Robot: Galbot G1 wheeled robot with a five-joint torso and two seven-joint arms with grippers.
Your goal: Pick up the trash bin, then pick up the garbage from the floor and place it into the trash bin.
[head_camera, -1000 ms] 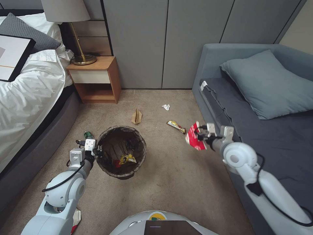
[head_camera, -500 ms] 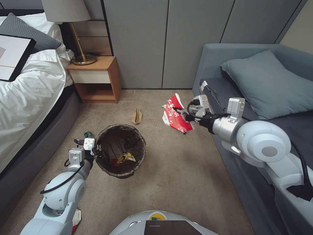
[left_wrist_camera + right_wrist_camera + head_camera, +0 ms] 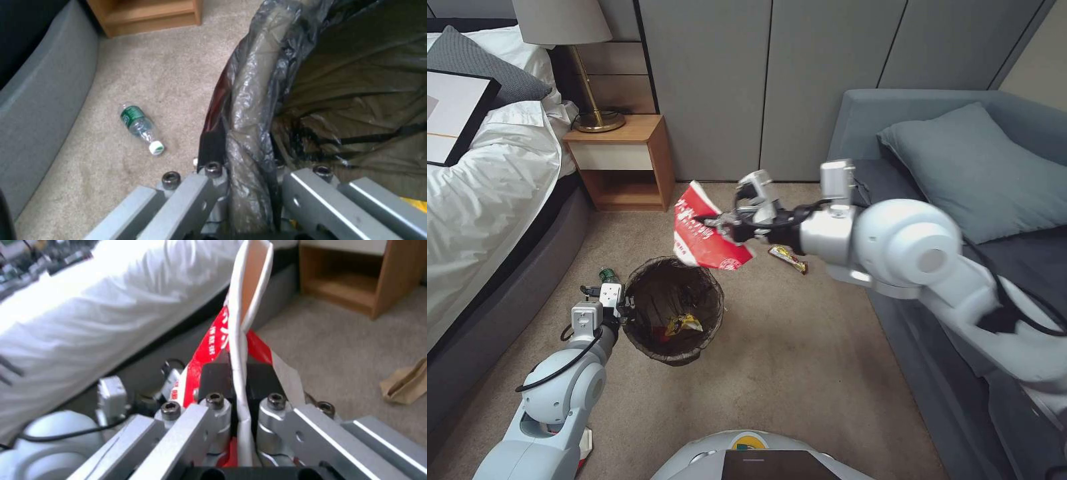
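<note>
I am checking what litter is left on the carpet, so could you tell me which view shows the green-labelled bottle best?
The left wrist view: the green-labelled bottle lies whole on the carpet there, white cap visible, beside the trash bin. In the head view only its green top peeks out behind the left gripper. The right wrist view adds nothing on it.

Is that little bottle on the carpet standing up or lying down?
Lying down. The bottle rests on its side on the carpet, white cap on, beside the trash bin.

The flat red-and-white paper packet hid the brown paper bag; its print was too blurred to read.
</note>
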